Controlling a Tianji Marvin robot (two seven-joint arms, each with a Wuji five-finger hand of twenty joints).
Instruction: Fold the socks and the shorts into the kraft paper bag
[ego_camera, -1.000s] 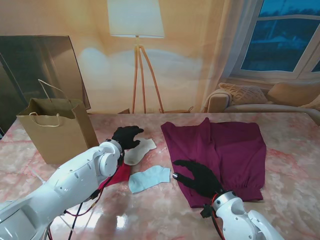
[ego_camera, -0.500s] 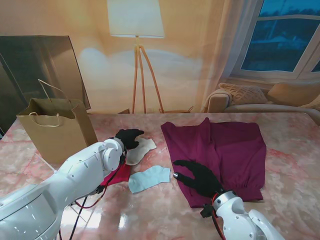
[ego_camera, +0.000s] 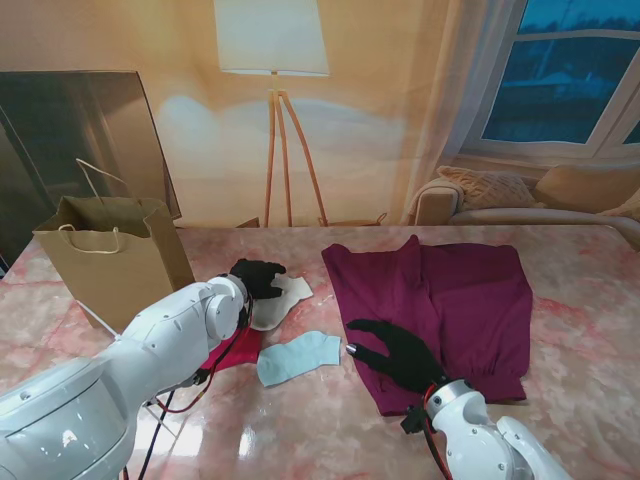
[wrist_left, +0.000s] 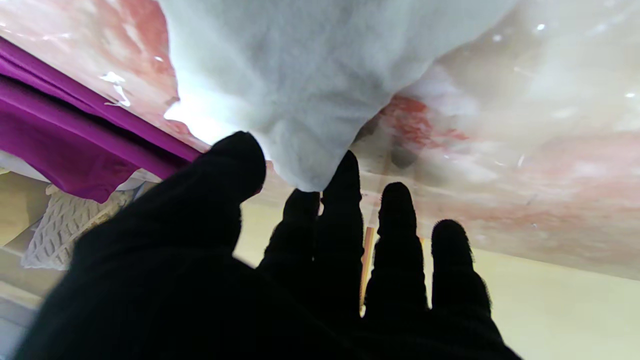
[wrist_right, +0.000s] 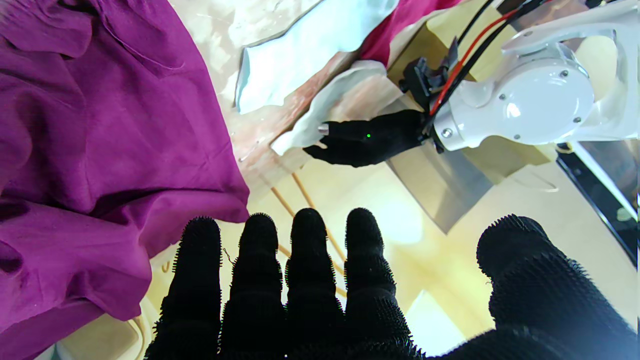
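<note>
Our left hand (ego_camera: 258, 277) sits on the white sock (ego_camera: 283, 300), fingers spread and curled a little over its far end; from the left wrist view the fingertips (wrist_left: 345, 172) touch the cloth edge but we cannot tell whether they have pinched it, so we judge it open, holding nothing yet. Our right hand (ego_camera: 395, 352) hovers open, fingers splayed, above the near left part of the shorts (ego_camera: 440, 300), which lie flat on the surface (ego_camera: 580, 330) to our right. The blue sock (ego_camera: 297, 357) lies nearer to me, between the two hands, with a red cloth (ego_camera: 232, 350) just beside it under our left forearm. The bag (ego_camera: 110, 262) stands upright and open at far left, well apart from the socks.

Risks from here, as we judge them: the thin sock may slide on the glossy marble instead of folding, if the fingers only press. Our left forearm could drag the red cloth or blue sock as it moves. The light bag could tip if brushed.
</note>
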